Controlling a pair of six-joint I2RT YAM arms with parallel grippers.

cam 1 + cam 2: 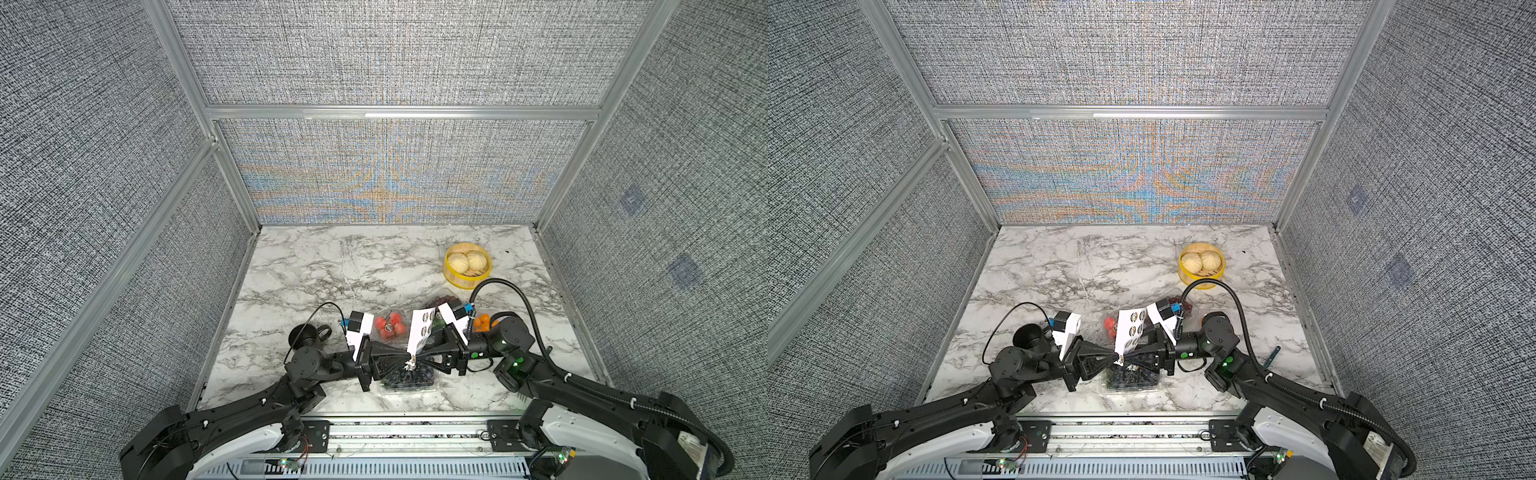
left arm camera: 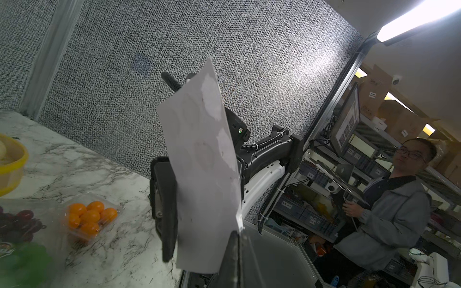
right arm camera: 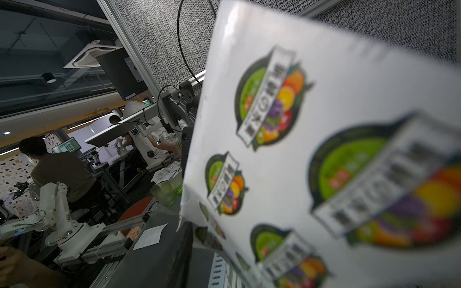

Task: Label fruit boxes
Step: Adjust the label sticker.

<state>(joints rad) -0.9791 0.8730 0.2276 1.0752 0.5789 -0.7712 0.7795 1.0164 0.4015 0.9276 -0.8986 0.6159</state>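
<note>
The left end effector [image 1: 404, 360] is clamped on the bottom corner of the sticker sheet [image 1: 422, 332], holding it upright over the dark-purple grape box [image 1: 409, 380]. The right end effector [image 1: 419, 360] meets it tip to tip at that same corner, and whether its jaws are apart or pinching a label cannot be told.

The sheet is held only by one corner, so a pull on a sticker could tear the sheet, bend it over or drag it out of the grip. A half-peeled label could also curl and stick to a fingertip or back onto the sheet.

The grape box sits at 6 o'clock on the counter [image 1: 311, 282], its clear lid closed over dark fruit. The red-fruit box [image 1: 390, 326] lies at 11 o'clock from it, and a dark round patch on its lid may be a label. The purple-and-green grape box [image 1: 446, 300] is at 1 o'clock and the orange-fruit box [image 1: 483, 322] at 2 o'clock.
</note>
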